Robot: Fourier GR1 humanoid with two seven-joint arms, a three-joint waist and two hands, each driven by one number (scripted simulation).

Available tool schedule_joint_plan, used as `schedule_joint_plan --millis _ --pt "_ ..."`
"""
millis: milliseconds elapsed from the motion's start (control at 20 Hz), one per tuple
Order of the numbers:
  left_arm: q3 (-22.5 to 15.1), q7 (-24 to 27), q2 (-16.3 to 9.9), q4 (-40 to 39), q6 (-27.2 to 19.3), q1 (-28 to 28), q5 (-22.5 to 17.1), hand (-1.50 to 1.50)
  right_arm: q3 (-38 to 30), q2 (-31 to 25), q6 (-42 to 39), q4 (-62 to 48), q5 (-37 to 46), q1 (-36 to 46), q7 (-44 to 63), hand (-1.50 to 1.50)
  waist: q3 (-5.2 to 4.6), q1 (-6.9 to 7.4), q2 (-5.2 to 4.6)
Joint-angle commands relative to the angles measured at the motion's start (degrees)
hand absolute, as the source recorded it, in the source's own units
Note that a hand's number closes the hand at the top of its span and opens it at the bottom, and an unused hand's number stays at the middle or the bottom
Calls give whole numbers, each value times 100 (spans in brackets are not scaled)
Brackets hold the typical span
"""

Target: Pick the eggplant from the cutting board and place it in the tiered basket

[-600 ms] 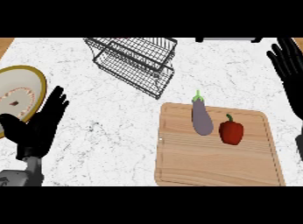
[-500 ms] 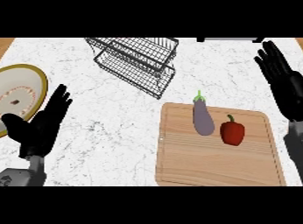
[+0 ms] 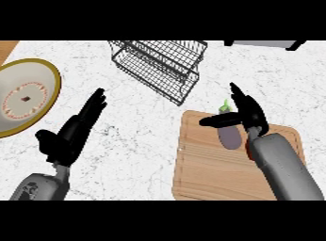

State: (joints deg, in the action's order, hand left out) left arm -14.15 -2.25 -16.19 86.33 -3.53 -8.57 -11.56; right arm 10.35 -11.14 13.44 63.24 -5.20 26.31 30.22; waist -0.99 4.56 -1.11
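Our right hand hovers with straight fingers over the eggplant on the cutting board; our left hand rests released, well left of that board.

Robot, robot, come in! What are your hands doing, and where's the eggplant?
Right hand open over the eggplant, not gripping. Left hand open, resting at the left. Eggplant on cutting board. Tiered basket beyond it, way clear.

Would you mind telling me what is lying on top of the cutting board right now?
The eggplant lies on the cutting board, with the right hand directly above it. The right forearm covers whatever sits beside the eggplant; only a red sliver shows.
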Motion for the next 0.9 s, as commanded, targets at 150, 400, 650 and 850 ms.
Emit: schedule_joint_plan --millis 150,400,650,850 --pt "7 321 170 -486 154 -194 46 0 339 500 136 -1797 695 2256 1307 -150 94 -142 20" --pt "-235 479 377 -544 91 -49 198 0 846 -204 -1789 -2285 818 3304 2492 -150 77 -6 11" --pt "-169 545 244 -685 243 -210 209 0 1223 -28 -3965 -2854 449 3920 3409 -150 66 114 -41" --pt "-215 526 351 -633 197 -172 197 0 1401 21 -5305 -3379 171 4267 3615 -150 71 152 -28"
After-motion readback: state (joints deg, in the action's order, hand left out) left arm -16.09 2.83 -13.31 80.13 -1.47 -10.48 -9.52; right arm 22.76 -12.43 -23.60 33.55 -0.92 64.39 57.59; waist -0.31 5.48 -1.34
